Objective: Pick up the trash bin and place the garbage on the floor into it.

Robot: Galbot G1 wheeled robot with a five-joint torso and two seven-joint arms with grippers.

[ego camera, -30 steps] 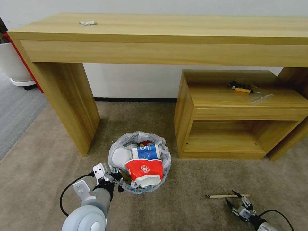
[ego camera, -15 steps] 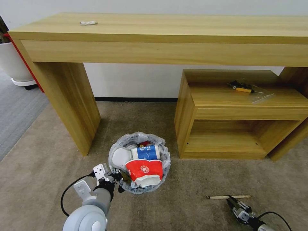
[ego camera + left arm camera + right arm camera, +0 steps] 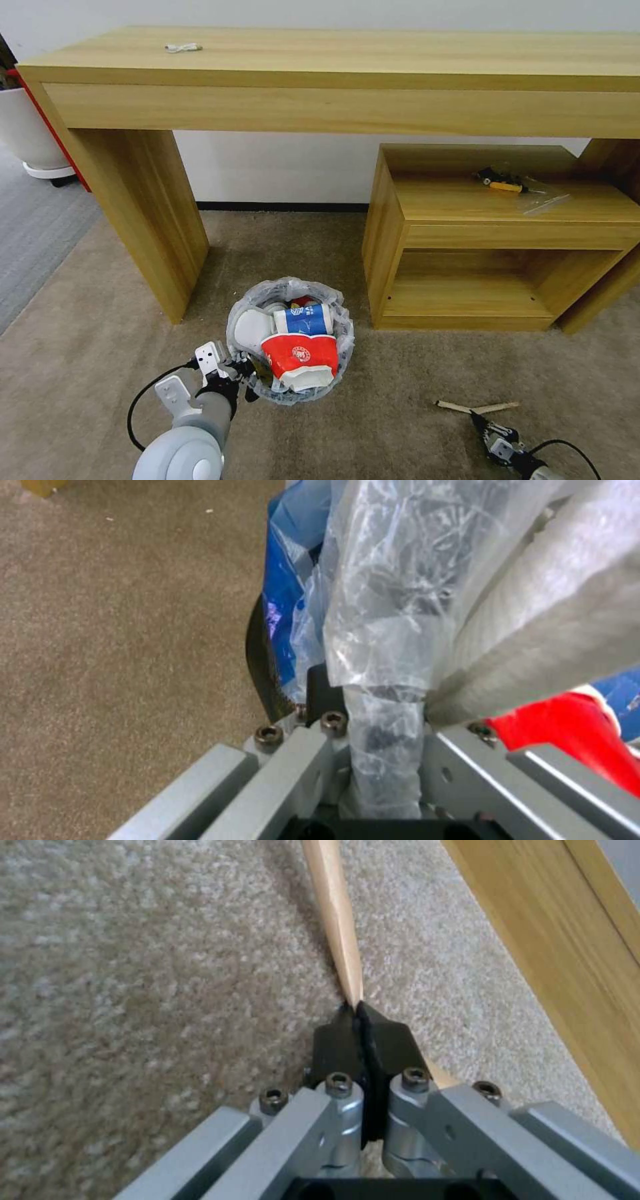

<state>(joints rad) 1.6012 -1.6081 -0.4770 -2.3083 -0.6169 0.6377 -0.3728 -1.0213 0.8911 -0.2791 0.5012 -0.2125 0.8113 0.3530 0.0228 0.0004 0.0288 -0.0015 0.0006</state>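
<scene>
From the head view, I am seeing the small round black trash bin lined with a crinkled translucent white plastic bag [image 3: 291, 347] sitting on the beige short-pile carpet floor [image 3: 100, 333], in front of the long wooden bench [image 3: 333, 73] and beside the low wooden shelf unit [image 3: 493, 240]. It is holding a red paper cup [image 3: 300, 357], a blue-white paper cup [image 3: 303, 319] and a white slipper [image 3: 253, 328]. My left gripper [image 3: 241, 373] is gripping the bin's near rim. Down at the right, my right gripper [image 3: 485, 427] is closing on the thin wooden stick [image 3: 477, 407]. Compared with half a second ago, the stick is now lying bent into a shallow V, its middle pulled toward the jaws, whereas earlier it was lying straight.

In the left wrist view, the left gripper [image 3: 383, 740] is clamping its jaws on the bagged bin rim [image 3: 373, 630], with carpet off to one side.

In the right wrist view, the right gripper [image 3: 361, 1035] is holding its black jaws pressed together on the stick [image 3: 337, 920], which is running away across the carpet [image 3: 133, 990].
</scene>
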